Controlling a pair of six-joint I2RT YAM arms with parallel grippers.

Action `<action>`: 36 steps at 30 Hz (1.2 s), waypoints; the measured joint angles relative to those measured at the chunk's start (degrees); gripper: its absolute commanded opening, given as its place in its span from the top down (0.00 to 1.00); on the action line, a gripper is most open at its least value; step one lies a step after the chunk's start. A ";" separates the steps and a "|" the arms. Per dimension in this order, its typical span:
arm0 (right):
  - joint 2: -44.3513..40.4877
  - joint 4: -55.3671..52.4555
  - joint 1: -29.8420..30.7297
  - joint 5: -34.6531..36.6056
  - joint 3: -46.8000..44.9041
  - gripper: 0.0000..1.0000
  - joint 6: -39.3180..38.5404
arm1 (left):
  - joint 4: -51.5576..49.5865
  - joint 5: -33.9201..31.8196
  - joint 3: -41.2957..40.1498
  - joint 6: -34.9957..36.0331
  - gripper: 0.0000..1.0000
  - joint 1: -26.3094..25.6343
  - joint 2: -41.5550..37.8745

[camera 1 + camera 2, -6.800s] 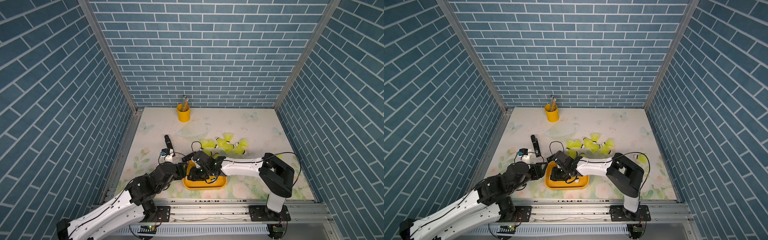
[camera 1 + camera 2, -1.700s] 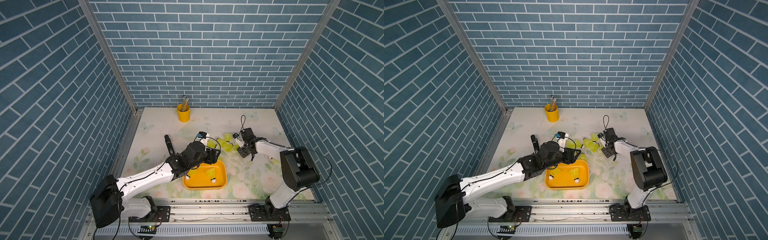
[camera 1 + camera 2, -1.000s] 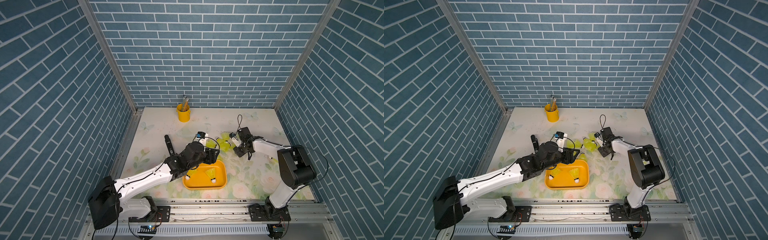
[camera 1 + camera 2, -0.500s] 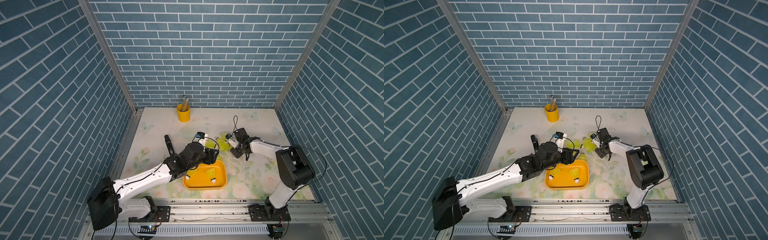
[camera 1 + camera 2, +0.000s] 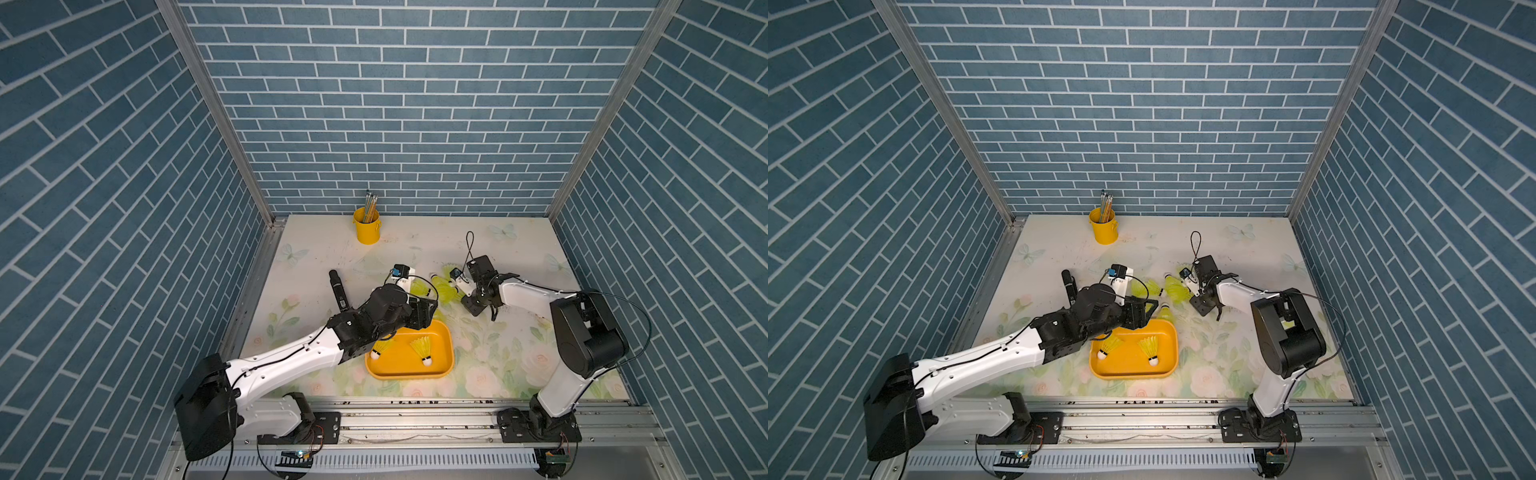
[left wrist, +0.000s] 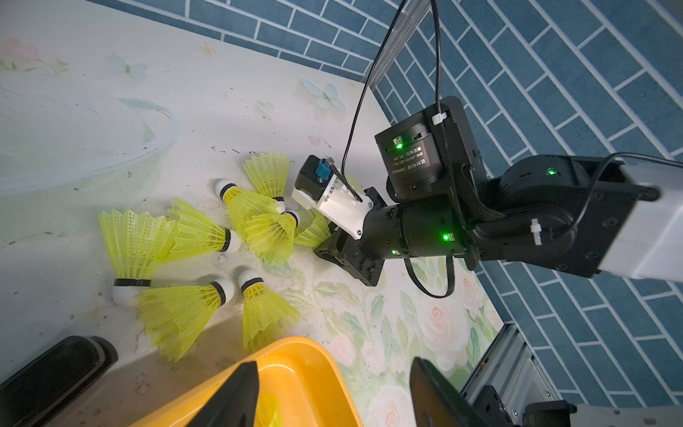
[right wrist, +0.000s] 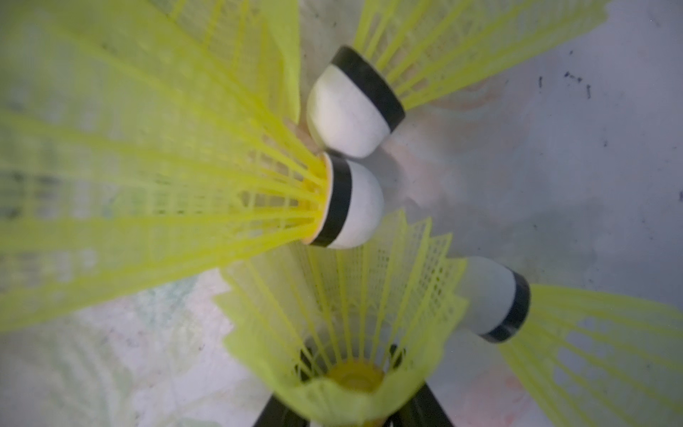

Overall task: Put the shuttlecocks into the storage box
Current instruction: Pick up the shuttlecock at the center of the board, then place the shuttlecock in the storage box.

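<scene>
Orange-yellow plastic tray held two neon yellow-green shuttlecocks; heap lay loose on desk. Right claw pinched one; left claw gaped empty.

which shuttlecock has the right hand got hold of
The shuttlecock closest to the right wrist camera: its skirt fans out from between the right hand's black fingers. The other shuttlecocks lie loose beyond, white tips showing.

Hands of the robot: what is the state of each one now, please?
Left hand: open, nothing seen in it.
Right hand: closed on a shuttlecock.
</scene>
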 measured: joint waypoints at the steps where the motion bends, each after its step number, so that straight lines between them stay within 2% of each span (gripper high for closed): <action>1: 0.00 -0.07 0.00 0.00 0.00 0.69 0.31 | 0.00 -0.02 0.00 0.00 0.29 0.00 0.00; 9: -1.09 -1.44 0.15 -0.83 -0.50 0.73 7.08 | 0.02 -0.20 -0.02 -0.07 0.29 0.00 -0.66; 26: -13.14 -9.35 1.36 -4.04 -2.47 0.75 22.91 | -0.17 -1.31 -2.23 -0.83 0.30 0.00 -3.04; 30: -16.65 -10.56 4.07 -4.63 -2.78 0.75 26.77 | -0.48 -2.05 -3.34 -1.22 0.30 0.00 -4.50; 36: -22.60 -12.52 11.56 -5.05 -3.06 0.75 32.81 | -2.56 -3.93 -5.33 -2.03 0.30 0.00 -7.61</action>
